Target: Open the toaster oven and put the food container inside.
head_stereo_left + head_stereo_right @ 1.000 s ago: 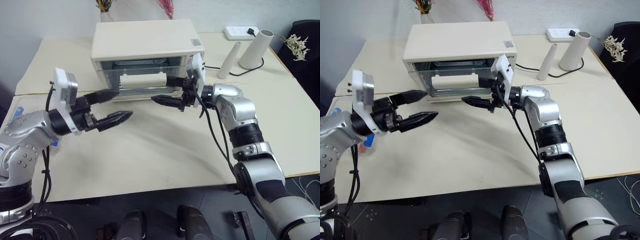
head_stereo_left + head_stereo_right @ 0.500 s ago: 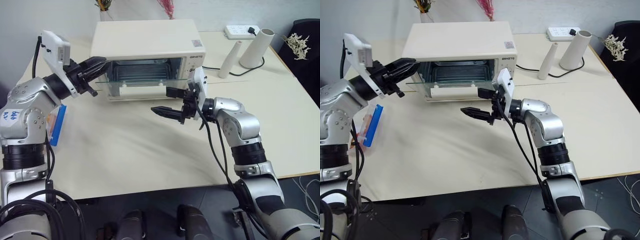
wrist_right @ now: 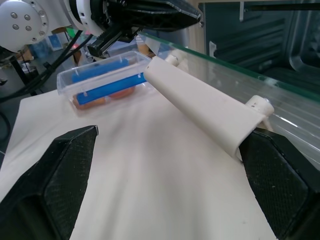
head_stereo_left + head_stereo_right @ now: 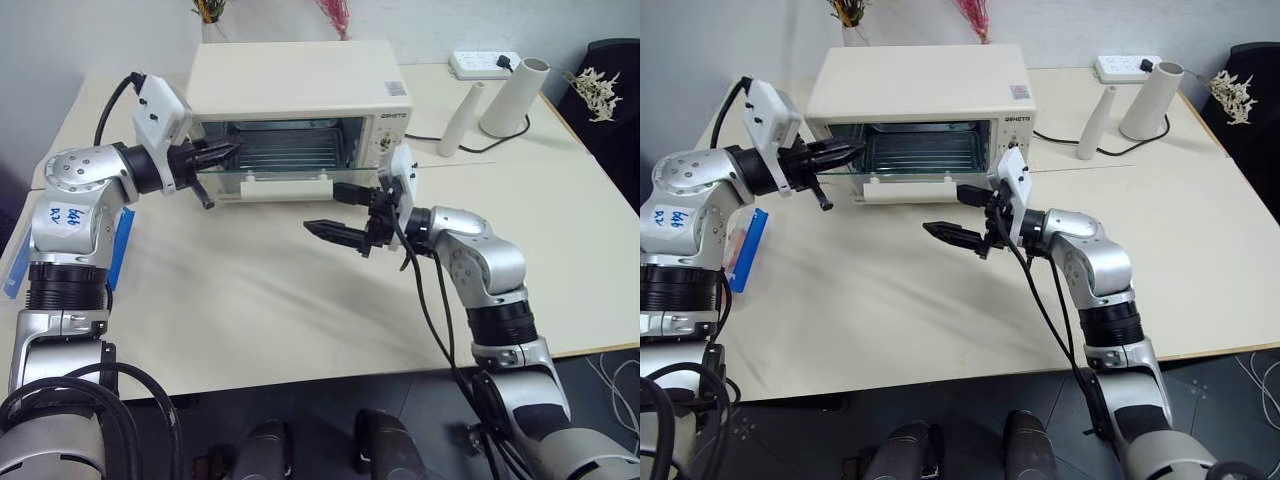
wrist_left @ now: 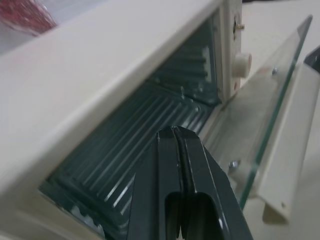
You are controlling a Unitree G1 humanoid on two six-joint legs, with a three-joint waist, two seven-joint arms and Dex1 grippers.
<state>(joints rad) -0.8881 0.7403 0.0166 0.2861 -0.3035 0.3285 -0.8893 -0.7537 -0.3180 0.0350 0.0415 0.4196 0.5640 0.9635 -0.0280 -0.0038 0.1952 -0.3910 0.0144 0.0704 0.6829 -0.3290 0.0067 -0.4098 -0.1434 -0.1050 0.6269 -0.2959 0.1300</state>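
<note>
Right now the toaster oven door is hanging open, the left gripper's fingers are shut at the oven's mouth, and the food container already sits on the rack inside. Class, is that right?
Not quite. The food container is not inside: the right eye view shows it lying on the table to the left of the toaster oven. The rest stands: the door is open and the left gripper is shut at its mouth.

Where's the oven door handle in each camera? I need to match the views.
Left eye: handle, centre, under the lowered glass.
Right eye: handle, left of centre, same spot.
Left wrist: handle, cream bar along the glass edge.
Right wrist: handle, cream bar, food container beyond.
Shared landmark: toaster oven, dark ribbed interior.
</note>
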